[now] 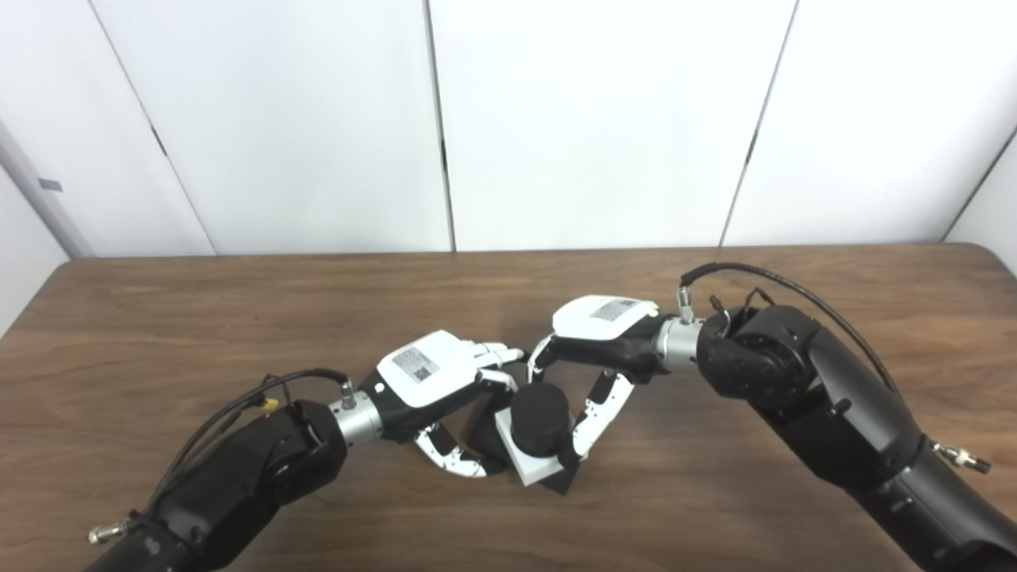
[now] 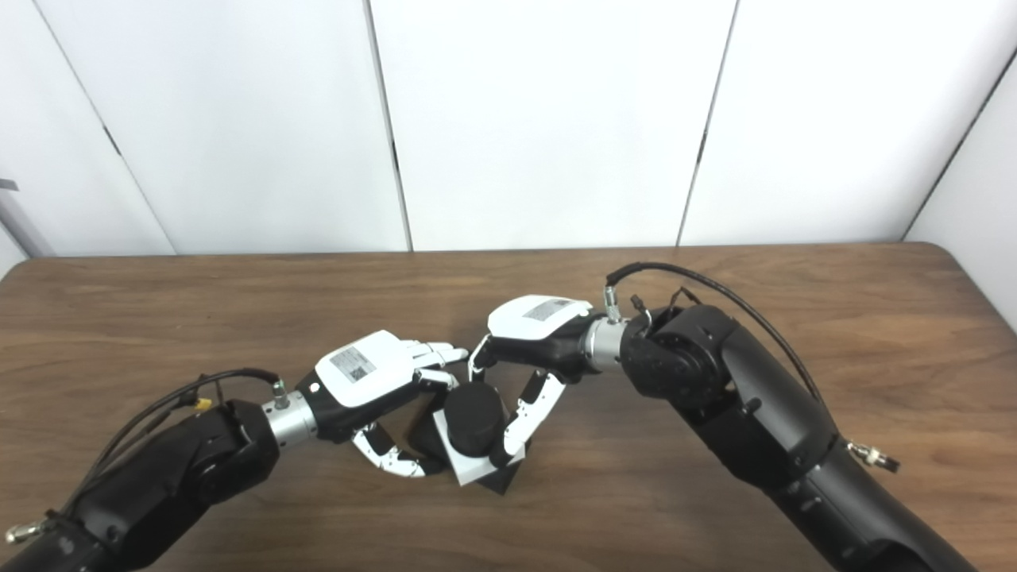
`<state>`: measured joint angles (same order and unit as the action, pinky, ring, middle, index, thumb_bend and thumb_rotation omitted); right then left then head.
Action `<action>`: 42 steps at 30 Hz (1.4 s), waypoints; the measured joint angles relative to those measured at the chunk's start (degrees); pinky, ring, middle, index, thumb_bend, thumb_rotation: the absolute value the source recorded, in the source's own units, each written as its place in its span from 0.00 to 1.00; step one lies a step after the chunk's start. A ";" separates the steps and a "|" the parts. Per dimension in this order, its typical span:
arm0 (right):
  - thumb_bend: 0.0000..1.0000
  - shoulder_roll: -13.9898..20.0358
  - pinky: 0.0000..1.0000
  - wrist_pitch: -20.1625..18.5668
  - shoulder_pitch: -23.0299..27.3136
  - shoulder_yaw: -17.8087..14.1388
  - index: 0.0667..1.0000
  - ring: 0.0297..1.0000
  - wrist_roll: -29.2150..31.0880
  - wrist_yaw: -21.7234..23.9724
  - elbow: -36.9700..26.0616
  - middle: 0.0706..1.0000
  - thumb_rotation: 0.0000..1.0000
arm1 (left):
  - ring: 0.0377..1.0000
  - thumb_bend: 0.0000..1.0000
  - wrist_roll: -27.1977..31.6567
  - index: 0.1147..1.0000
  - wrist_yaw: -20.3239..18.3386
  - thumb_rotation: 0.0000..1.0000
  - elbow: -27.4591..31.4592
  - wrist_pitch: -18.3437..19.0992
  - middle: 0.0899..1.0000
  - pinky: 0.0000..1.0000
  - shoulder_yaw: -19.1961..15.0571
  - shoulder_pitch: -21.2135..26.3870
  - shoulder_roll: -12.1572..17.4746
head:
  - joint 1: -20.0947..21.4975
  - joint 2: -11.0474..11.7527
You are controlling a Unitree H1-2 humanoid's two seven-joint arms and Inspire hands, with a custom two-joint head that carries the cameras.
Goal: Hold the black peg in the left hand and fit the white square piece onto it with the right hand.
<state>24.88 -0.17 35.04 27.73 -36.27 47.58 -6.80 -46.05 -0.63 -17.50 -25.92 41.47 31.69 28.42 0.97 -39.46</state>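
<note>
Nearest me, both forearms come in low from the bottom edge and meet mid-table. My left hand has fingers curled around the dark base block under the assembly, so I read it as grasping the black peg by its base; the exact contact is partly hidden. My right hand arches over from the other side, thumb and fingers wrapped around the round black top.

Step, as I judge it: the fit itself, late stage. The white piece already sits around the peg, with the round black top poking up through it. It looks about flat on the base. Next move likely has the right hand open and pull away while the left keeps the peg steady.

Looks: the peg is a short, matte black cylinder; the piece is a flat white square slab, with a dark base corner showing beneath it.

Beyond that, the brown wooden table and white wall panels behind it.
</note>
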 measured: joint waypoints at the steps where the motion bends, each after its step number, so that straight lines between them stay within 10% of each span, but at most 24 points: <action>1: 0.90 0.00 0.81 -0.02 0.00 0.00 0.60 0.81 -0.07 0.08 -0.15 0.79 0.59 | 0.90 0.95 0.00 0.61 -0.11 0.26 0.08 0.05 0.94 0.79 -0.05 -0.03 0.00 | 0.00 0.00; 12: 0.91 -0.03 0.81 -0.44 -1.10 -1.04 0.71 0.84 1.65 0.47 -0.52 0.83 0.40 | 0.91 0.94 0.00 0.61 -0.25 0.28 0.12 0.12 0.94 0.79 -0.13 -0.06 -0.03 | 0.26 -0.09; 32: 0.80 5.41 0.74 -5.09 -5.61 -14.42 0.71 0.82 5.05 -2.71 -6.61 0.83 0.15 | 0.92 0.95 0.06 0.60 -0.60 0.26 0.13 -0.02 0.94 0.80 -0.78 -0.35 -0.03 | 1.41 -0.18; 42: 0.74 4.11 0.63 -4.08 -13.08 -20.48 0.72 0.76 7.76 -13.87 -6.82 0.77 0.09 | 0.92 0.95 0.07 0.60 -0.60 0.26 0.13 -0.01 0.94 0.81 -0.89 -0.39 -0.02 | 1.50 0.09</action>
<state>28.99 -4.25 21.96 7.25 -28.50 33.71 -13.62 -45.98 -1.23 -17.37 -25.93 40.58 31.30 28.40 2.46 -39.38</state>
